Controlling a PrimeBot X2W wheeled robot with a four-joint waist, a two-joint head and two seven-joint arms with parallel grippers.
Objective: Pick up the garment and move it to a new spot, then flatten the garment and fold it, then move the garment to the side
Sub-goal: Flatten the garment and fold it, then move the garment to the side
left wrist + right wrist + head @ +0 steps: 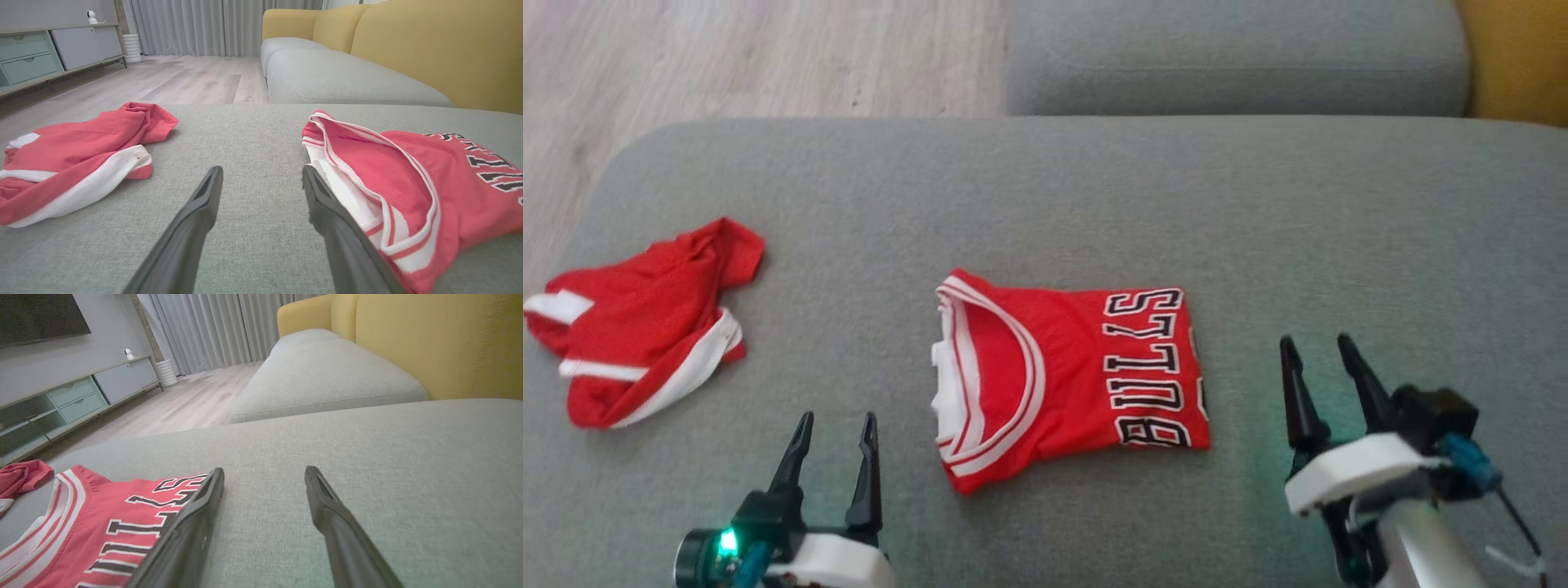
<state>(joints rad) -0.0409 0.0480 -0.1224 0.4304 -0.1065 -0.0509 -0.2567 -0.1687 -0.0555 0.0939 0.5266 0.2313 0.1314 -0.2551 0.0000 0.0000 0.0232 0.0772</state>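
A home living room: sofa [347, 77], long curtains [184, 24], low cabinet [61, 49], wood floor [184, 81].

Left gripper [838, 418]: lower left, fingers pointing up, jaws wide apart, empty. Right gripper [1315, 341]: lower right, jaws wide apart, empty.

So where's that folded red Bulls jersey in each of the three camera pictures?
Head view: the folded Bulls jersey lies in the centre, lettering to the right.
Left wrist view: right side, collar facing the middle.
Right wrist view: lower left corner, lettering showing.
Shared landmark: the crumpled red and white garment, left of the jersey everywhere.
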